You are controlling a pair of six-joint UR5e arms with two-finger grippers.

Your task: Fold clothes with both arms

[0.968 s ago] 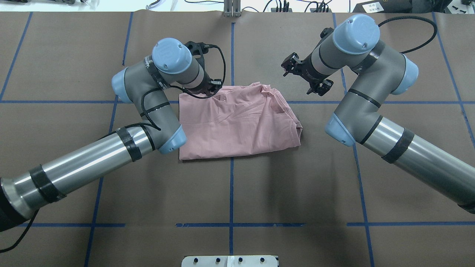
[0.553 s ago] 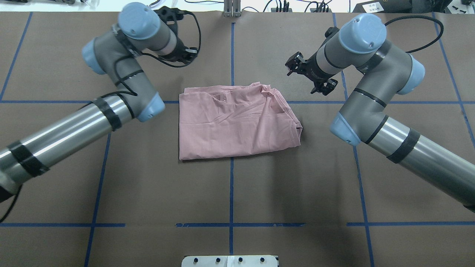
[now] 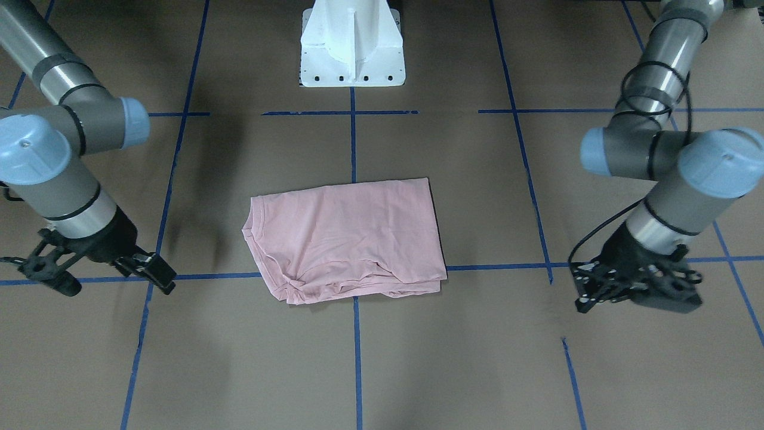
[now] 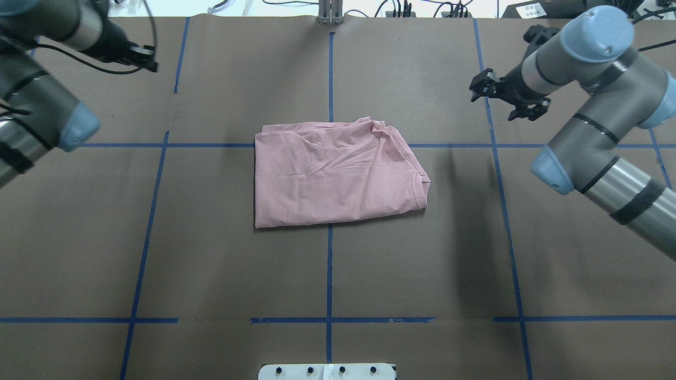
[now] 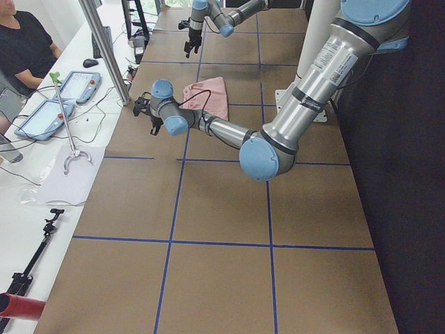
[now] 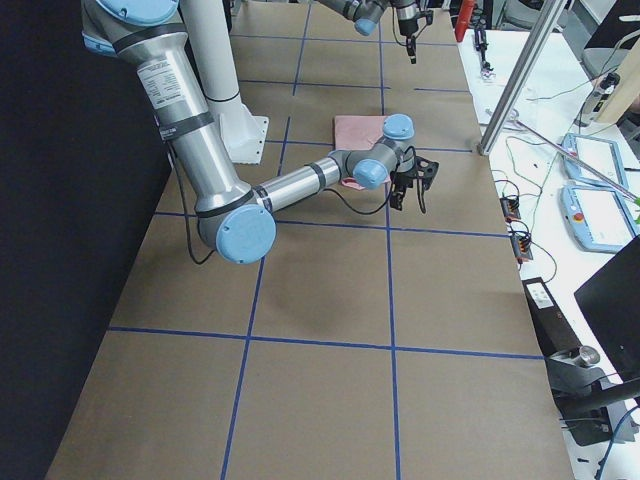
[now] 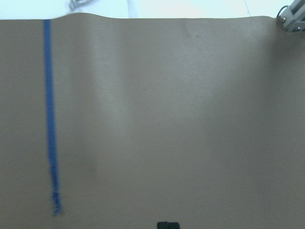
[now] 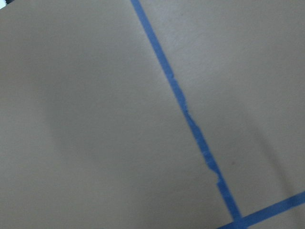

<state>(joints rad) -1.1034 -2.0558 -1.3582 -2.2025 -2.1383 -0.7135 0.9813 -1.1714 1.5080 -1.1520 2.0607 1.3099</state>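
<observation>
far left, up near the table's [image 4: 211,264] far edge: left gripper [image 4: 149,59], narrowed to a close, fingertips side by side with nothing between them – seen as two dark pads touching at the bottom of the left wrist view. under it only bare brown paper and one blue tape line [image 7: 50,119] off to its left. not touching the cloth.

to the right of that gripper and nearer the robot's side, well apart from it: pink t-shirt [image 4: 338,174], folded into a rough rectangle, plain side up, no print showing. flat along its near and left edges, rumpled at the far right corner, a stitched edge along the right side. laid over a crossing of blue tape lines, between the two grippers, touched by neither.

further right, well clear of the shirt's right edge: right gripper [image 4: 493,105], spread wide and empty, the two fingers well apart in both the overhead and the front-facing views. held above a blue tape line, shirt to its left and a little nearer the robot. right wrist view filled with brown paper and tape only – no fingers in sight there.
</observation>
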